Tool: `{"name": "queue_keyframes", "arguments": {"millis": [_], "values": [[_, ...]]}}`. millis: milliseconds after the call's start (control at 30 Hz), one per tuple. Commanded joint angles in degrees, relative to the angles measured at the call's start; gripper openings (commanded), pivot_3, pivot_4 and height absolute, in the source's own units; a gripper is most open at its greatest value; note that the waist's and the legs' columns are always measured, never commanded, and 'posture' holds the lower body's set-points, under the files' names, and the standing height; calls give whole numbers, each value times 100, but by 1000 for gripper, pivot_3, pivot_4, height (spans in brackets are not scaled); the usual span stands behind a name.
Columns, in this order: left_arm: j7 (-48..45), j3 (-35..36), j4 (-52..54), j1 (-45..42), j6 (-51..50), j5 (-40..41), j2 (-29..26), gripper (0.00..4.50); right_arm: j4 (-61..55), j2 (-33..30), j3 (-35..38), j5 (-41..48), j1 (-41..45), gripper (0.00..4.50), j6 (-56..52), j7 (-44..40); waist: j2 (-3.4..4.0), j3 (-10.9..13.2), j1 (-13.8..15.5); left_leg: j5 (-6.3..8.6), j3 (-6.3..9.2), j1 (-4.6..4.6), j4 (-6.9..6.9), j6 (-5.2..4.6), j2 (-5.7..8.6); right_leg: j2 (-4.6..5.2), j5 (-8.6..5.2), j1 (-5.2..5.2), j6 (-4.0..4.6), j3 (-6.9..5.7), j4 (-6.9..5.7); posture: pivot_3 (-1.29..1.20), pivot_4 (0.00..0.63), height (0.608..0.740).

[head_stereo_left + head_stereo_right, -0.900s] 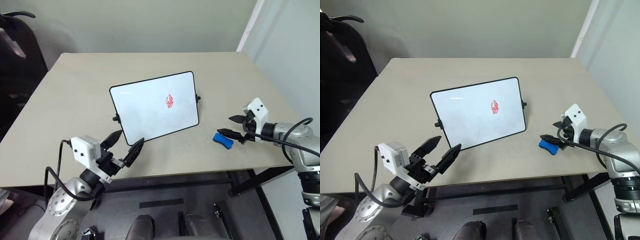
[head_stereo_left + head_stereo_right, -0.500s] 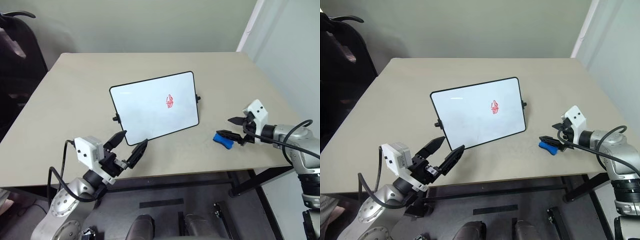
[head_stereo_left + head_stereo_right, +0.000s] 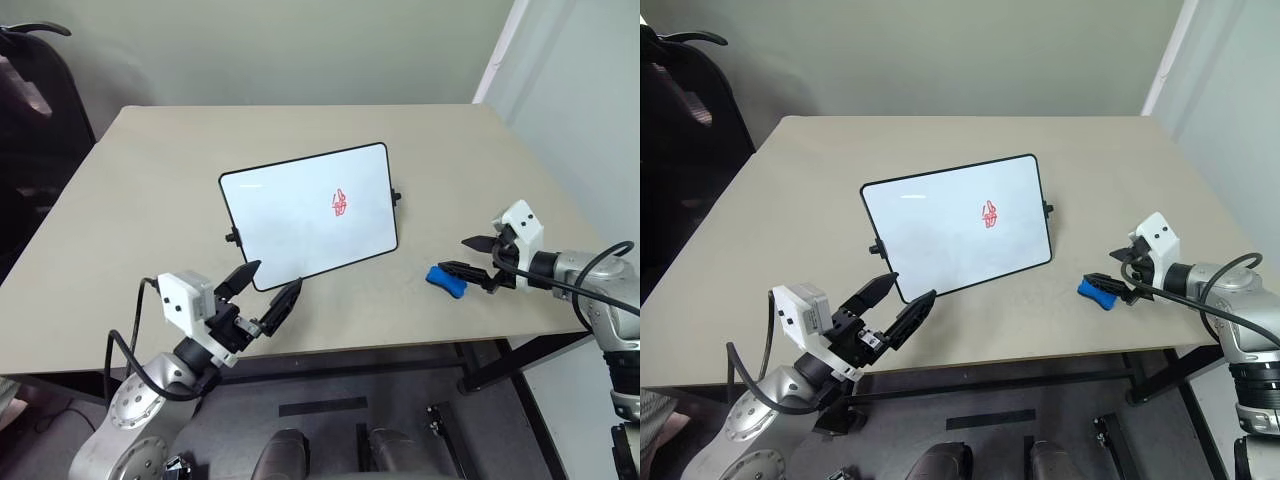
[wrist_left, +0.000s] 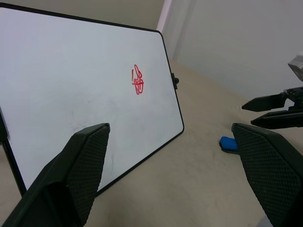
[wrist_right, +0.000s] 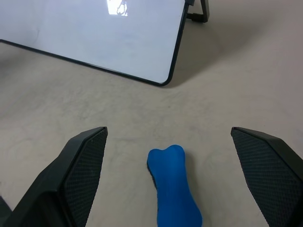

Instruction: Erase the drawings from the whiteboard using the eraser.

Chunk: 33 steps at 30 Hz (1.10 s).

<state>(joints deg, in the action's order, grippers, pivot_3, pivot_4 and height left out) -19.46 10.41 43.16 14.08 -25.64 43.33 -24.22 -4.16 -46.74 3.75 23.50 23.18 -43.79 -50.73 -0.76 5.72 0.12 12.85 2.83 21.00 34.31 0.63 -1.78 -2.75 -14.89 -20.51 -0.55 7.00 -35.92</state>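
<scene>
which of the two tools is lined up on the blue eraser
The right tool, open, with the eraser lying on the table between its fingers in its wrist view. The left tool, also open, faces the whiteboard instead.

Whiteboard (image 3: pixel 308 215): propped tilted near the middle of the tabletop (image 3: pixel 150 190), the drawings (image 3: pixel 340 203) on its right half. Eraser (image 3: pixel 446 281): flat on the tabletop, right of the whiteboard's lower right corner, apart from it. Right tool (image 3: pixel 470 257): just right of the eraser. Left tool (image 3: pixel 267 289): before the whiteboard's lower left corner, at the near edge.
</scene>
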Motion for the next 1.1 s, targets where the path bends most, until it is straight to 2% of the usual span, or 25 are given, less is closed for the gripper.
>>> {"name": "queue_keyframes", "arguments": {"millis": [33, 233, 467, 633, 900, 1000, 1100], "values": [[36, -6, 153, 36, 8, 16, 25, 4500, -120, -183, 151, 106, 98, 4441, -199, -67, 0, 0, 0, 0, 0, 0, 0, 0, 0, 0, 0, 0, 0, 0, 0, 0, 150, 727], [43, -26, 177, 86, 13, 10, 43, 4500, 395, -437, -521, -290, 408, 4441, -181, -410, 0, 0, -1, 0, -2, -2, 0, 0, 0, 0, -1, 0, 0, 2, 0, 0, 150, 727], [72, -49, 212, 104, 23, 23, 58, 4500, 1479, -150, -1169, -722, 1078, 4441, 285, -748, 2, -1, -21, -1, -3, -4, 0, -1, 0, 0, 6, -4, -2, 5, -2, 0, 150, 727], [83, -31, 272, 163, 45, 23, 58, 4500, 2319, 34, -1467, -1069, 1358, 4441, 659, -997, 2, 0, 1, 0, -1, -2, -1, -3, -1, 0, 25, -13, 1, 5, -2, 0, 150, 727], [163, 111, 449, 399, 94, 28, 65, 4500, 2909, 230, -1623, -1385, 1627, 4441, 1060, -1319, 6, 0, 5, 8, -3, 2, -1, -6, 0, 1, 47, -4, 37, 6, -2, 0, 150, 727], [172, 150, 521, 488, 113, 38, 61, 4500, 2984, 271, -1604, -1443, 1669, 3851, 1106, -1400, 6, 0, 2, 8, -3, -3, -1, -6, -2, 1, 36, -4, 57, 6, -2, 0, 150, 727], [198, 164, 584, 547, 112, 56, 59, 4500, 2953, 255, -1563, -1461, 1651, 2889, 1106, -1501, 8, 1, 5, 7, -3, -2, 1, -6, -1, 1, 35, -4, 59, 6, -1, 0, 150, 727]]}}
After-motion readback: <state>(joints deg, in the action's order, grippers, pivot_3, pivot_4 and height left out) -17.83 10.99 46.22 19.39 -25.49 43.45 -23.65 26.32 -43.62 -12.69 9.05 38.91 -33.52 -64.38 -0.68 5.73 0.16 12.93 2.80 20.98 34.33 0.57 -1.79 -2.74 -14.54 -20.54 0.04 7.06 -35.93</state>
